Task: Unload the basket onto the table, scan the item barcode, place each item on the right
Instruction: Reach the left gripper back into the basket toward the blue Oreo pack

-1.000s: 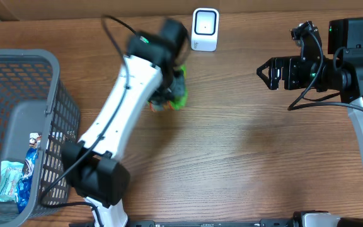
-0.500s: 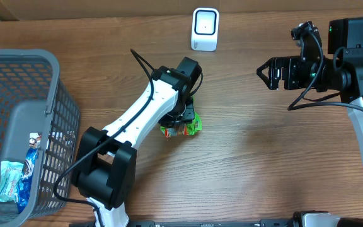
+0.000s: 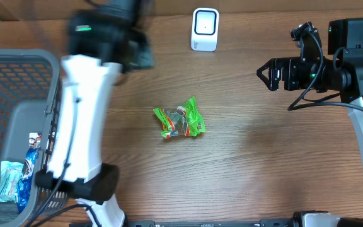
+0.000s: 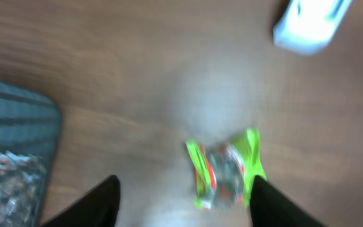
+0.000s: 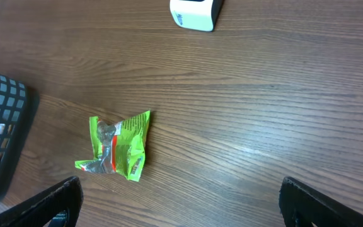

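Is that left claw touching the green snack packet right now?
Apart. In the overhead view the green snack packet lies alone on the table, with bare wood between it and the left gripper.

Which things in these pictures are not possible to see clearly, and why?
Barcode on the green packet: no view shows it; left wrist view is blurred, elsewhere too small.
The left gripper: blurred in overhead.
Contents of the basket: cut by left wrist's left edge, behind mesh.
The scanner: blurred, cut by left wrist's top edge.
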